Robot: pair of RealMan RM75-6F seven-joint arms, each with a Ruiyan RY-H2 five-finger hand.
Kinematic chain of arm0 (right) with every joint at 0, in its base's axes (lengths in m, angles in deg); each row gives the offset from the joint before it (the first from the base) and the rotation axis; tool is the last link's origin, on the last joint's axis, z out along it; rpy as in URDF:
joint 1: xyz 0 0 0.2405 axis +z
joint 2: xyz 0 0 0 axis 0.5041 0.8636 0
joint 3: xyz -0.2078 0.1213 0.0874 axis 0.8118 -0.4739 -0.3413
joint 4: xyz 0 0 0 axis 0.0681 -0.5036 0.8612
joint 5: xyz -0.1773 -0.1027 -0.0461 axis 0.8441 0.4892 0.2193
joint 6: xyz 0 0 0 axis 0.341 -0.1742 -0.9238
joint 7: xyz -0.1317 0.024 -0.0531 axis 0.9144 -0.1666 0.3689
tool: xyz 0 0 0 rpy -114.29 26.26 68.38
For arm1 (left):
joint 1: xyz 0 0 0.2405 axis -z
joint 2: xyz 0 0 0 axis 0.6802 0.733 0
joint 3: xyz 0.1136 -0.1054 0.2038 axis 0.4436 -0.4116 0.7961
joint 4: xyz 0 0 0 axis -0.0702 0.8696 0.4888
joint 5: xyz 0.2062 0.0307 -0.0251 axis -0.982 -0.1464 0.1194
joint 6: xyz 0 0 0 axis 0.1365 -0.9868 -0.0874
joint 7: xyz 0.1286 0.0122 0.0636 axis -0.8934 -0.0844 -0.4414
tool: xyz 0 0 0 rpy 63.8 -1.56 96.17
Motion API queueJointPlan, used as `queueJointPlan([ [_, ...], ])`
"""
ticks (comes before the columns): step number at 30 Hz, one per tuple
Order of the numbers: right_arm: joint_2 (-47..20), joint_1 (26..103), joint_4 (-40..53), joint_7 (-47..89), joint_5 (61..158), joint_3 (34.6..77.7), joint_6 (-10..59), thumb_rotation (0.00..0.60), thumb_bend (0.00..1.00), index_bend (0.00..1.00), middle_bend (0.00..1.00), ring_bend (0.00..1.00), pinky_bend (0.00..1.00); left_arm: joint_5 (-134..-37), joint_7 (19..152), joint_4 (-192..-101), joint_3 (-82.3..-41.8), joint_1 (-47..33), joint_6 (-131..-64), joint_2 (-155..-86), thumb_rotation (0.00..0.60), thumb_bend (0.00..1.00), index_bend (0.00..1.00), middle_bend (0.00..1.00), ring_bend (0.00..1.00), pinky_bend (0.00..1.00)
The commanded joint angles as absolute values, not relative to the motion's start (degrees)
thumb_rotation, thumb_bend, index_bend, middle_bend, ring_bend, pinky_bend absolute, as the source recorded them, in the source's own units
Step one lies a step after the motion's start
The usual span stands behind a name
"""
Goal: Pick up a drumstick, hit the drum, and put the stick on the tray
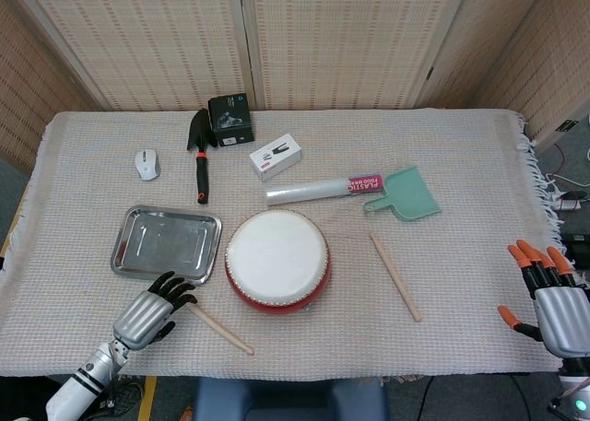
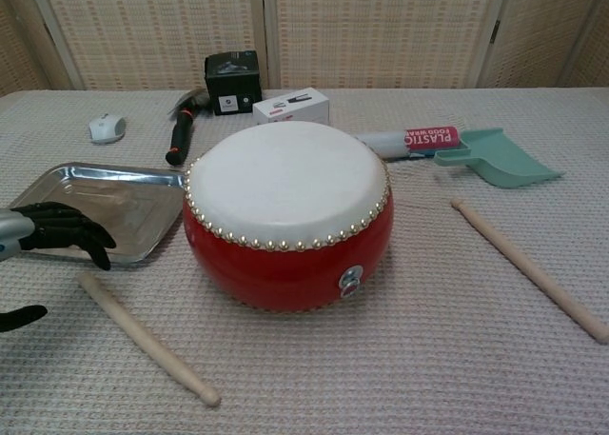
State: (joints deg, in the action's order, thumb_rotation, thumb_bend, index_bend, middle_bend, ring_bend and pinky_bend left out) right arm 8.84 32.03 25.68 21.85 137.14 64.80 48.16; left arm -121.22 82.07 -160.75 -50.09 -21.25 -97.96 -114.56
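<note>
A red drum [image 1: 277, 259] [image 2: 285, 211] with a white skin stands at the table's middle front. One wooden drumstick [image 1: 219, 326] [image 2: 143, 337] lies in front of it to the left; another drumstick [image 1: 395, 276] [image 2: 528, 267] lies to its right. The steel tray [image 1: 166, 244] [image 2: 90, 211] sits left of the drum. My left hand [image 1: 149, 313] [image 2: 52, 233] hovers open over the far end of the left drumstick, fingers spread, holding nothing. My right hand [image 1: 549, 297] stays open at the table's right front edge, far from both sticks.
Behind the drum lie a plastic-wrap roll [image 1: 323, 190], a teal scoop [image 1: 407, 195], a white box [image 1: 275, 156], a black box [image 1: 230, 119], a black trowel with a red-tipped handle [image 1: 200, 154] and a grey mouse [image 1: 147, 164]. A woven cloth covers the table.
</note>
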Motion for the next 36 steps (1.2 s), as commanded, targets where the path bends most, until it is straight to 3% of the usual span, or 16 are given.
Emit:
queueJointPlan([
  [1,8.82,32.02,25.67,21.85,136.98,64.81,48.03,0.6,0.21,0.0,0.02,0.0,0.0,-121.2,82.35,-160.53,-49.61,-20.63,-97.11,-115.58,0.6,0.33,0.32,0.16,0.1,0.06],
  [11,8.79,32.11,25.53,21.82,136.77,64.78,47.8,0.6,0.21,0.0,0.02,0.0,0.0,-119.79,81.86,-159.12,-49.82,-18.97,-95.14,-119.52,0.6,0.32,0.34,0.15,0.09,0.06],
  [17,8.8,32.01,25.45,21.69,136.49,64.75,47.8,0.6,0.21,0.0,0.02,0.0,0.0,-118.84,80.21,-158.81,-49.69,-18.08,-93.69,-121.14,0.6,0.32,0.41,0.15,0.09,0.06],
  [29,8.8,32.15,25.41,21.73,136.12,64.63,47.42,0.6,0.21,0.0,0.02,0.0,0.0,-115.5,75.76,-158.38,-49.7,-17.44,-91.42,-124.48,0.6,0.32,0.42,0.15,0.09,0.06],
  [36,8.82,32.11,25.35,21.75,135.84,64.61,47.31,0.6,0.21,0.0,0.02,0.0,0.0,-114.02,74.78,-157.99,-50.22,-17.39,-91.72,-125.85,0.6,0.33,0.5,0.16,0.09,0.06],
])
